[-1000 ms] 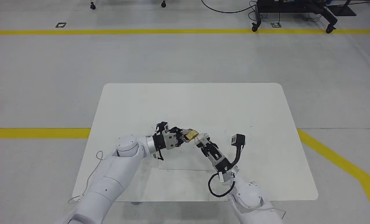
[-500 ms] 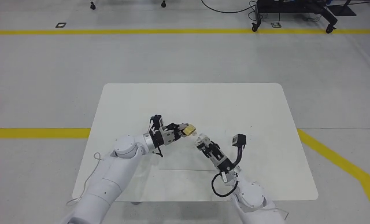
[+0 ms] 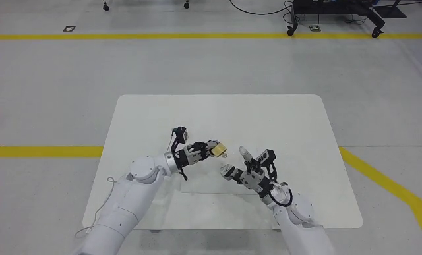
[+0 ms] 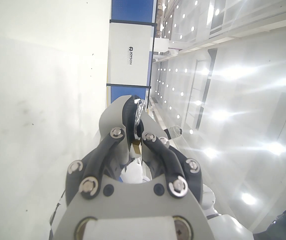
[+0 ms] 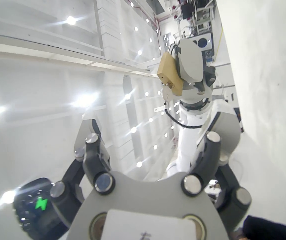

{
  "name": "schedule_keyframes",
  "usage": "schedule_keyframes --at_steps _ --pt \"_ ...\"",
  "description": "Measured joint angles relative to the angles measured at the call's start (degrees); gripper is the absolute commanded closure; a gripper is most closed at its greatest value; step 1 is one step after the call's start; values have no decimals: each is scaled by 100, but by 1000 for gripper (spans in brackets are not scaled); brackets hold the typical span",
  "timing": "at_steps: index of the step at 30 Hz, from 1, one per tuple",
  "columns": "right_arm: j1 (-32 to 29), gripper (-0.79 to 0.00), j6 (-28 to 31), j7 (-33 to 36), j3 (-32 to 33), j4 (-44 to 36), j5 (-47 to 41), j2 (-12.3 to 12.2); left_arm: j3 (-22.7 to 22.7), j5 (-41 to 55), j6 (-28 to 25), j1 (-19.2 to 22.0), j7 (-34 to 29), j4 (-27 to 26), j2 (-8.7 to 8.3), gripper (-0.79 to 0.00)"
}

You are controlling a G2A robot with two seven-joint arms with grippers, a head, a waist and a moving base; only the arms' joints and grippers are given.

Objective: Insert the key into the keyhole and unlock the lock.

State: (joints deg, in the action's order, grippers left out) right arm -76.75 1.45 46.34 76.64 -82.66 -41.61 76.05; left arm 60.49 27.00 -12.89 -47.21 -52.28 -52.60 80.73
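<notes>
Over the white table (image 3: pixel 297 123), the right arm has been drawn back within the last 1 s. 1.0 s ago the right gripper (image 3: pixel 235 163) was pressed up against the lock; it is now seen just beside it, with a clear gap between them. Its 2 fingers are spread wide with nothing in them. The left gripper (image 3: pixel 204 149) has been kept almost in place and is clamped on the brass lock (image 3: pixel 217 149), which is held off the table over its middle. In the right wrist view the key (image 5: pixel 167 93) is seen left seated in the keyhole at the end of the lock (image 5: pixel 170 73) facing the right gripper.

Insertion is therefore judged done. Whether the lock has been opened cannot be told (the shackle is pinched between the left fingers (image 4: pixel 123 116) and mostly hidden).

As for room, bare tabletop lies on every side of the 2 grippers, and all 4 table edges are well apart from the lock. A straight return to the key's head is judged unobstructed, since the gap between the open fingers and the key is free.
</notes>
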Motion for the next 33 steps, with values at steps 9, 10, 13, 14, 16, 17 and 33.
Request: schedule_keyframes --at_steps 9,10,13,14,16,17,33 --pt "388 -314 -1033 426 -115 354 -54 -57 20 97 -3 -28 -157 -34 -5 0" --pt "399 -308 -1041 448 -118 369 -91 -58 17 101 -4 -30 -165 -41 -4 0" --pt "421 -292 -1044 498 -103 409 -168 -68 10 102 -6 -32 -194 -57 -3 0" --pt "424 -289 -1036 498 -101 413 -178 -71 8 99 -5 -31 -201 -62 -3 0" --pt "424 -286 -1011 483 -102 414 -195 -76 1 88 1 -28 -213 -73 -3 0" --pt "424 -286 -1001 476 -104 412 -199 -78 -3 83 2 -26 -219 -77 -3 0" --pt "415 0 -930 357 -115 401 -311 -119 -58 -30 4 0 -244 -80 -1 0"
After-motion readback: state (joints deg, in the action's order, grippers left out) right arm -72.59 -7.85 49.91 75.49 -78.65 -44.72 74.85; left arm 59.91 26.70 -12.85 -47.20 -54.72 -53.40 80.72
